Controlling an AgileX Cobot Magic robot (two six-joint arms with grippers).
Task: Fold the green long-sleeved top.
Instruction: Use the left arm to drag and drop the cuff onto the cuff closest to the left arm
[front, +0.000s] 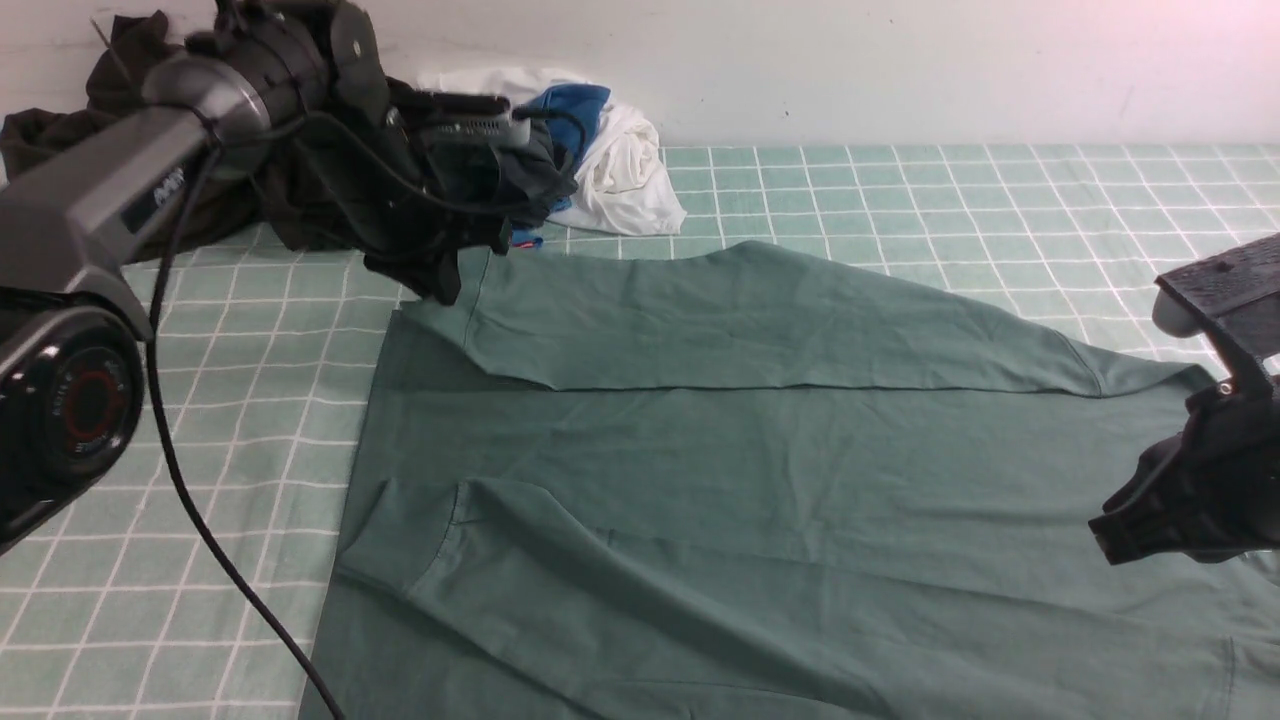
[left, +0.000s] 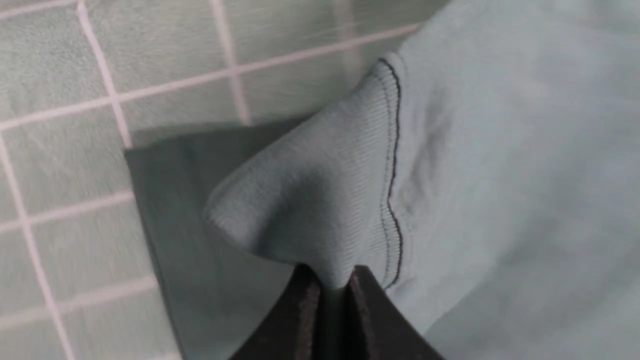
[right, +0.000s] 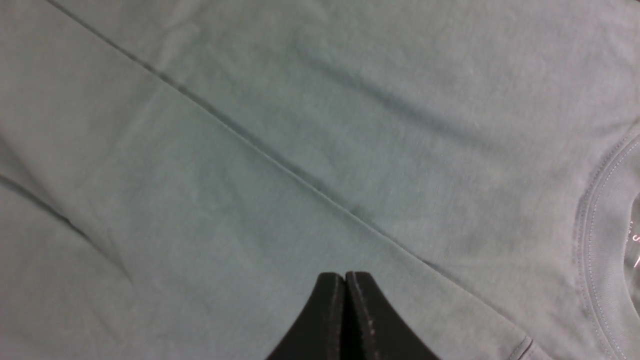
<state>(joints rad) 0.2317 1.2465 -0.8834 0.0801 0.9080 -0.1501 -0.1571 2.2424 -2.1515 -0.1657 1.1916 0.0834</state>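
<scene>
The green long-sleeved top (front: 750, 480) lies spread flat on the checked mat, with both sleeves folded in over the body. My left gripper (front: 450, 282) is at the top's far left corner, shut on the ribbed cuff (left: 320, 200) of the far sleeve (front: 760, 320); the cuff bunches up between the jaws (left: 334, 280). My right gripper (front: 1108, 538) hovers over the top's right side, shut and empty (right: 345, 276). The right wrist view shows plain green cloth and part of the ribbed neck (right: 600, 225). The chest logo is hidden.
A blackish-olive garment (front: 120, 80) is heaped at the back left. White and blue cloth (front: 620, 170) with a dark grey-green garment (front: 540, 170) lies behind the left gripper. The green checked mat (front: 900, 200) ends at a white wall. A black cable (front: 200, 520) hangs from the left arm.
</scene>
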